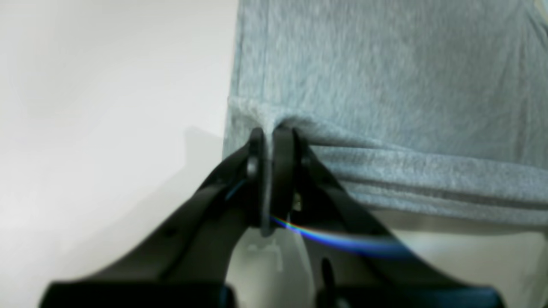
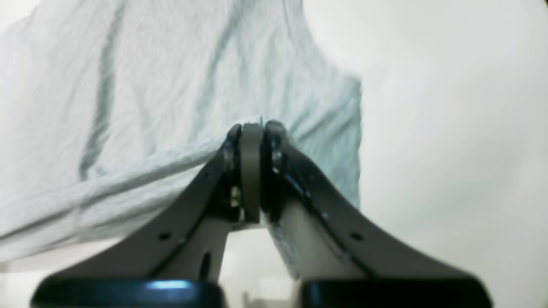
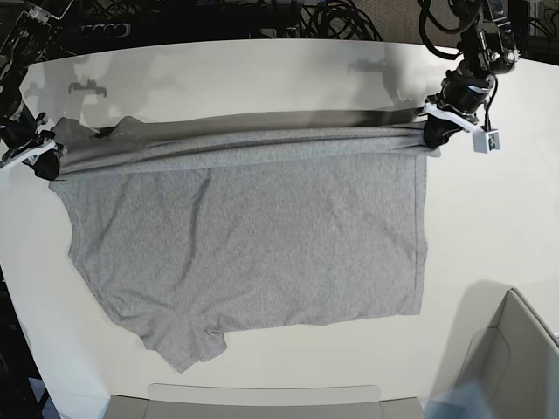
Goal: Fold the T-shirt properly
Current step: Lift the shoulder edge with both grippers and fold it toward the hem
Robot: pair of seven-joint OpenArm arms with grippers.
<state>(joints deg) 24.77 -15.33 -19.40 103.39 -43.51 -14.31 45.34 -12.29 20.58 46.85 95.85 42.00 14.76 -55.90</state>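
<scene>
Nearest the base camera, a pale box edge (image 3: 524, 349) is sitting at the lower right corner, and a flat grey panel (image 3: 262, 401) is running along the bottom edge.

Past these, we are stretching the shirt (image 3: 253, 253) across the white counter (image 3: 262, 78). Its plain grey side is facing up, with no lettering showing. Its far part is being pulled into a taut, bunched band running from one side of the counter to the other, while the rest is lying flat toward the camera. One sleeve is sticking out at the near left corner, and light creases are crossing the flat part.

Our left gripper (image 3: 431, 135), on the right of the base view, is pinching the band's end. In its wrist view the black jaws of that gripper (image 1: 270, 132) are pressed together on a gathered fold of cloth, close to the shirt's side edge.

Our right gripper (image 3: 45, 162), at the left of the base view, is holding the opposite end of the band. Its wrist view is showing that gripper (image 2: 251, 128) with jaws clamped on a ridge of fabric, the cloth draping away beyond it.

Dark cables (image 3: 262, 17) are lying behind the counter's far edge.
</scene>
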